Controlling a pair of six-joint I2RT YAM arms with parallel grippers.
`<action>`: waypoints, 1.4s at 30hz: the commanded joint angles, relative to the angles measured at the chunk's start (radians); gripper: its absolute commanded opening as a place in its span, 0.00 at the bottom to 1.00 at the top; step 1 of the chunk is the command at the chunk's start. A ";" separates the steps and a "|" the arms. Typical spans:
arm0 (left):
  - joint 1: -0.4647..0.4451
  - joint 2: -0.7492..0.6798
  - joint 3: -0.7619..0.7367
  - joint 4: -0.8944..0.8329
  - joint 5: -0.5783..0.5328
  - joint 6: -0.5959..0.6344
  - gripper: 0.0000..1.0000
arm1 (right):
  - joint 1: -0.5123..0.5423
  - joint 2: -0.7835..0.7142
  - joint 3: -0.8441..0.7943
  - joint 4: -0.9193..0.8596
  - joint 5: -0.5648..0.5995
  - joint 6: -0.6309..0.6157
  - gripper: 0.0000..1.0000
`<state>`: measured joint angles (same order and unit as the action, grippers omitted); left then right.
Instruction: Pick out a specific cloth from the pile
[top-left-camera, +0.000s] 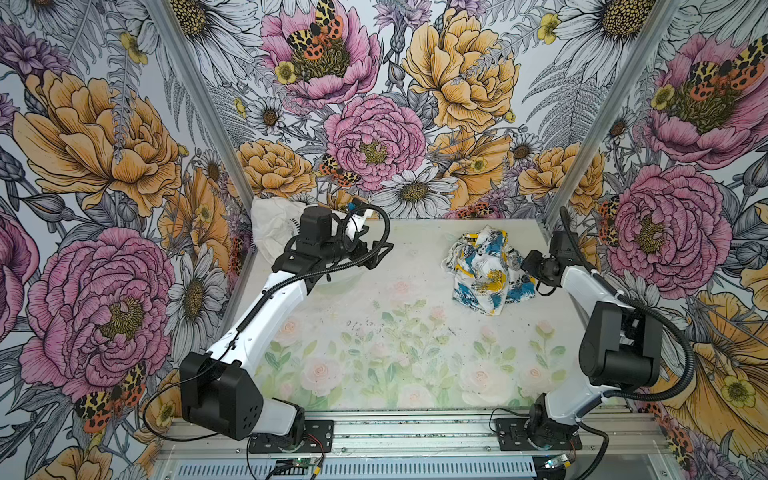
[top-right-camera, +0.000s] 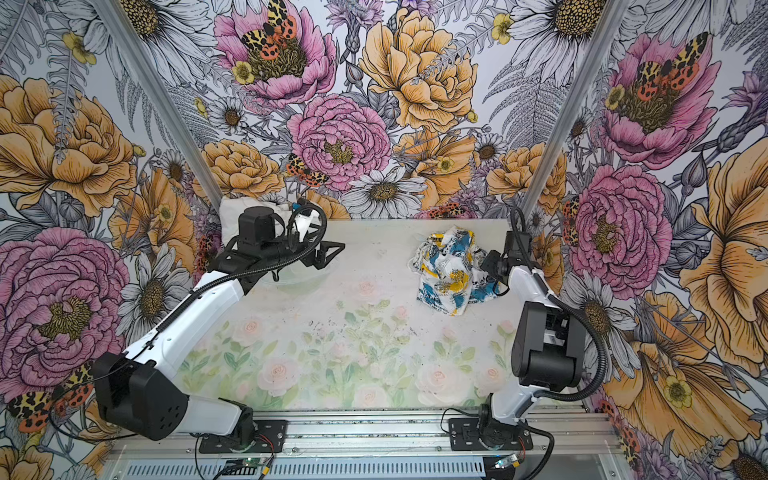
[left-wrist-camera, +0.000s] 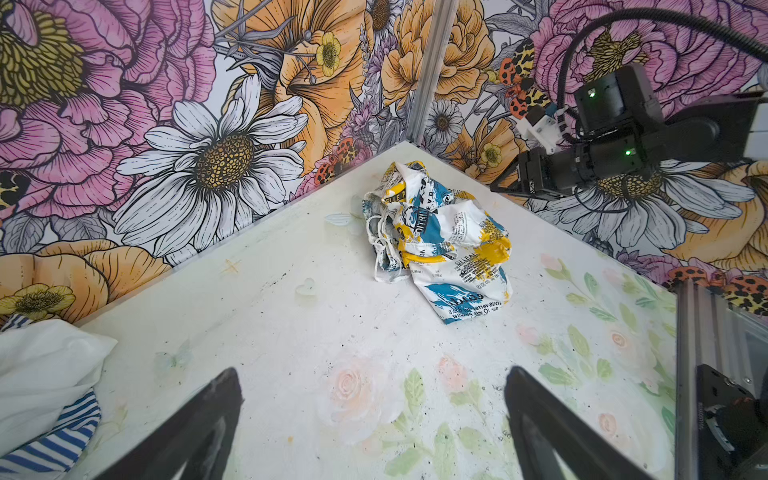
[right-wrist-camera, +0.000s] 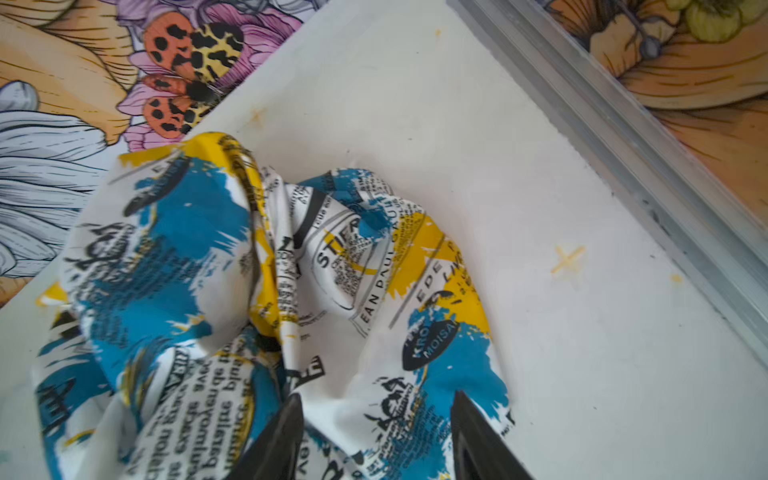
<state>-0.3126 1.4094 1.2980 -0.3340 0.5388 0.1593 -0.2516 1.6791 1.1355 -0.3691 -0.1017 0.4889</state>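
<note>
- Left arm (top-left-camera: 257, 316): reaches toward the far left corner, beside the pile (top-left-camera: 270, 224). My read is that it is parked there, clear of the other side.
- Right arm (top-left-camera: 582, 282): folded low along the right edge, wrist aimed at the cloth (top-left-camera: 484, 270).
- Pile: plain white cloth (left-wrist-camera: 45, 365) lies over a striped cloth (left-wrist-camera: 62, 436), tucked into the corner.
- The cloth: crumpled on the far right of the table, near the back wall and well apart from the pile. Judged from that, the picking-out is done or nearly so.
- Left gripper (left-wrist-camera: 372, 374): jaws spread wide over bare table, nothing between them.
- Right gripper (right-wrist-camera: 376, 397): jaws parted, tips down at the near edge of the cloth. Fabric lies slack between them, not pinched, so I call it a let-go rather than a hold.

Room and surface:
- Walls (top-left-camera: 374, 124): loud floral wallpaper on three sides, with aluminium posts (top-left-camera: 199, 104) at the corners.
- Table (top-left-camera: 374, 332): pale, with a faded rose print. It looks flat and matte, so cloth should drag rather than slide.
- Black specks (top-left-camera: 361, 324) mid-table.
- Small yellow cross mark (right-wrist-camera: 567, 259) near the right rail.
</note>
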 joint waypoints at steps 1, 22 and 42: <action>-0.012 -0.020 0.031 -0.012 -0.025 0.017 0.99 | -0.034 0.057 -0.039 -0.030 0.028 -0.006 0.56; -0.013 -0.012 0.032 -0.020 -0.034 0.025 0.99 | -0.038 0.187 -0.030 0.006 -0.017 -0.010 0.54; -0.012 -0.009 0.035 -0.024 -0.038 0.027 0.99 | -0.008 0.161 0.025 0.080 -0.155 -0.018 0.00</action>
<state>-0.3206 1.4094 1.2984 -0.3496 0.5159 0.1673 -0.2687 1.9121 1.1702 -0.3218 -0.2276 0.4774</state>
